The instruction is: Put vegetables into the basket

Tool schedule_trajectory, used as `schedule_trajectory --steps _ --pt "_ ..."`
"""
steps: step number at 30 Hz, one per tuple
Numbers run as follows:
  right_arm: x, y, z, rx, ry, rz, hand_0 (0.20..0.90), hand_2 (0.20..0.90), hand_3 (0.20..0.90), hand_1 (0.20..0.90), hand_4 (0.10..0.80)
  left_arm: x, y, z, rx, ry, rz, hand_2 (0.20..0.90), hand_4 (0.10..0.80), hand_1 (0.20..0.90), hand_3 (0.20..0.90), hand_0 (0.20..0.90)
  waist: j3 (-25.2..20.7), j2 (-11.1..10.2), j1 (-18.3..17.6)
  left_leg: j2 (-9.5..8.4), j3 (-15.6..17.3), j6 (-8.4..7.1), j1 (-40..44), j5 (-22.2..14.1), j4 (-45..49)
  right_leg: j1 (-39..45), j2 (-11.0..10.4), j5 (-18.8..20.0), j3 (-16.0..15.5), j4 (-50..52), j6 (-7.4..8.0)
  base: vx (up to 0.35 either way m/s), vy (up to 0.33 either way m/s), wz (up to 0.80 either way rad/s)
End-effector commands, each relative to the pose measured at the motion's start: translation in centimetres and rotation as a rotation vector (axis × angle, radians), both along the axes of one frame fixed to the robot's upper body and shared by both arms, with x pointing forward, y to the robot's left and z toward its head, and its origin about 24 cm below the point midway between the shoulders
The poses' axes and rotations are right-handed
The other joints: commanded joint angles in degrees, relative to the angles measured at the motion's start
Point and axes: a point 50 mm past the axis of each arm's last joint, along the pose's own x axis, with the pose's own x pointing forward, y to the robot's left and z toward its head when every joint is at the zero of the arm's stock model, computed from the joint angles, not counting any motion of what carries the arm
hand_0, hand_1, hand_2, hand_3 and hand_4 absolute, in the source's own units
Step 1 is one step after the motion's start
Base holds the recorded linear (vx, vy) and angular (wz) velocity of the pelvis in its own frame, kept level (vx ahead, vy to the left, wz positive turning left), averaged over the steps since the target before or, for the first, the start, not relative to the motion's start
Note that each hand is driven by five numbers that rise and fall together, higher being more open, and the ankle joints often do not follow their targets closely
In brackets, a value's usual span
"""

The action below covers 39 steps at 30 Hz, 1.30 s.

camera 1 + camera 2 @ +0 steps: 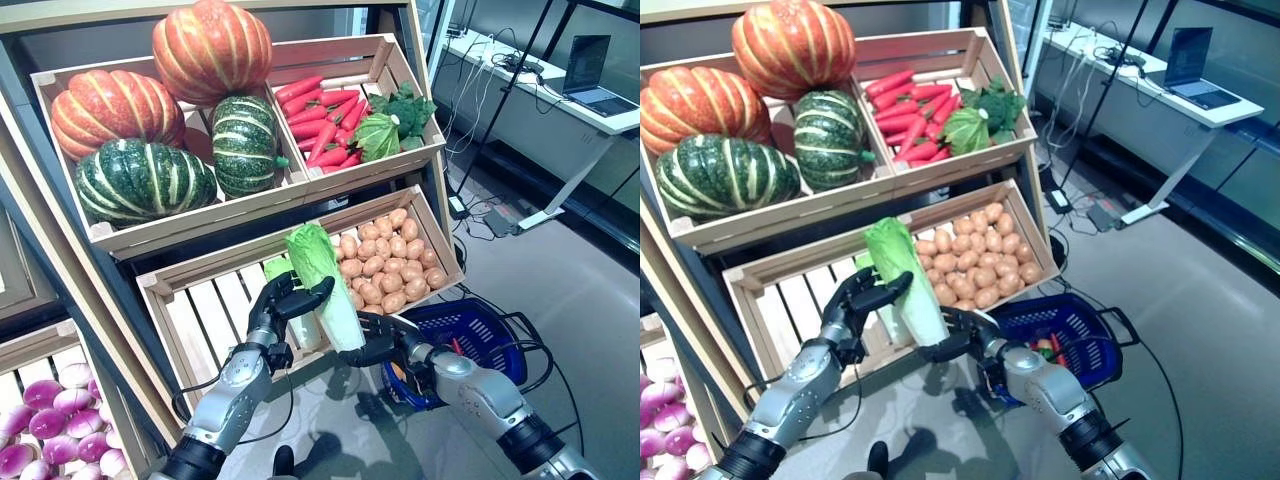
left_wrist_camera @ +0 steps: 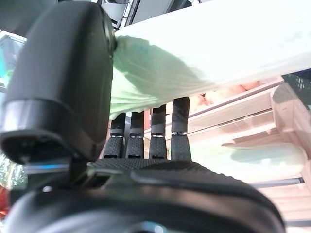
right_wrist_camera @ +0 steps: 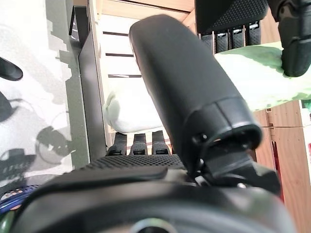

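A long napa cabbage (image 1: 322,270), green at the top and white at the base, is held upright in front of the lower wooden crate (image 1: 200,300). My left hand (image 1: 278,308) is curled round its middle; in the left wrist view the thumb (image 2: 63,73) presses on the pale leaves (image 2: 218,48). My right hand (image 1: 388,336) is open at its white base (image 3: 129,109), on the right. Only my left hand holds it. The blue basket (image 1: 505,318) stands on the floor to the right, below my right arm, with small red and orange vegetables (image 1: 1045,348) inside.
A second napa cabbage (image 2: 262,153) lies in the lower crate just behind my left hand. The wooden stand (image 1: 120,240) fills the left and middle with stacked crates. A white desk with a laptop (image 1: 590,90) stands at the back right, past grey floor.
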Motion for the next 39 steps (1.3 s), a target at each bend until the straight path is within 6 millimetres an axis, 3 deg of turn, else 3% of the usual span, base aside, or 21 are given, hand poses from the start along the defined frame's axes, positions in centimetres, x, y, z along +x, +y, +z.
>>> schedule_trajectory --steps 1,5,6,7,33,34,35,36,39 --pt "1.3 5.5 4.6 0.279 -0.105 0.134 0.900 0.900 0.900 0.900 0.800 3.3 -3.6 6.4 -0.037 -0.296 -0.160 0.300 0.400 0.300 0.300 0.300 -4.0 -0.9 1.1 1.87 -0.9 -1.03 4.2 -5.3 0.1 -3.7 -4.1 6.7 1.6 -0.1 -0.80 0.000 0.000 0.00" --pt "1.3 6.2 4.9 0.360 -0.095 0.123 0.900 0.900 0.900 0.900 0.800 3.3 -3.9 6.4 -0.028 -0.297 -0.181 0.300 0.400 0.300 0.300 0.300 -4.1 -0.8 1.2 1.77 -1.2 -1.05 4.2 -5.3 0.1 -3.6 -4.1 6.7 1.4 -0.1 -0.80 0.000 0.000 0.00" --pt "1.3 6.4 5.0 0.374 -0.102 0.114 0.512 0.512 0.512 0.512 0.541 3.3 -3.9 6.4 -0.027 -0.297 -0.184 0.300 0.400 0.300 0.300 0.300 -4.2 -0.7 1.3 1.74 -1.3 -1.04 4.1 -5.3 0.1 -3.6 -4.1 6.6 1.4 -0.1 -0.82 0.000 0.000 0.00" --pt "1.3 6.5 5.1 0.385 -0.106 0.105 0.300 0.300 0.300 0.300 0.400 3.3 -4.0 6.4 -0.032 -0.294 -0.185 0.300 0.400 0.300 0.300 0.300 -4.2 -0.7 1.3 1.75 -1.2 -1.05 4.1 -5.3 0.1 -3.6 -4.1 6.6 1.3 -0.1 -0.78 -0.007 0.010 0.03" --pt "2.2 5.9 5.9 0.478 -0.146 -0.033 0.300 0.300 0.300 0.300 0.400 2.9 -4.5 7.3 -0.063 -0.288 -0.228 0.300 0.400 0.300 0.300 0.300 -4.4 0.1 1.7 1.47 -1.4 -0.85 4.3 -5.6 0.1 -3.5 -4.3 6.7 1.0 -0.1 -0.78 -0.001 0.000 0.01" --pt "2.2 5.8 6.0 0.485 -0.149 -0.038 0.300 0.300 0.300 0.300 0.400 2.9 -4.5 7.2 -0.068 -0.284 -0.222 0.538 0.558 0.538 0.538 0.538 -4.3 0.1 1.6 1.51 -1.4 -0.88 4.3 -5.6 0.1 -3.5 -4.3 6.8 1.0 -0.1 -0.77 -0.003 0.000 0.03" --pt "2.2 5.8 6.0 0.494 -0.157 -0.044 0.300 0.300 0.300 0.300 0.400 2.9 -4.5 7.2 -0.068 -0.287 -0.218 0.851 0.767 0.851 0.851 0.851 -4.2 0.1 1.6 1.56 -1.3 -0.91 4.4 -5.5 0.1 -3.5 -4.3 6.8 1.0 -0.1 -0.74 0.000 0.000 0.00" --pt "2.3 5.5 6.2 0.508 -0.167 -0.050 0.300 0.300 0.300 0.300 0.400 2.9 -4.3 7.0 -0.058 -0.291 -0.208 0.900 0.800 0.900 0.900 0.900 -4.2 0.1 1.4 1.53 -1.4 -0.85 4.4 -5.5 0.1 -3.6 -4.1 6.8 1.1 -0.1 -0.79 0.000 0.000 0.00" --pt "2.4 4.9 6.8 0.535 -0.200 -0.065 0.300 0.300 0.300 0.300 0.400 2.9 -4.1 6.5 -0.063 -0.287 -0.195 0.900 0.800 0.900 0.900 0.900 -4.1 0.1 1.2 1.52 -1.3 -0.90 4.3 -5.6 0.1 -3.7 -3.9 6.8 1.4 -0.1 -0.85 0.000 0.000 0.00"
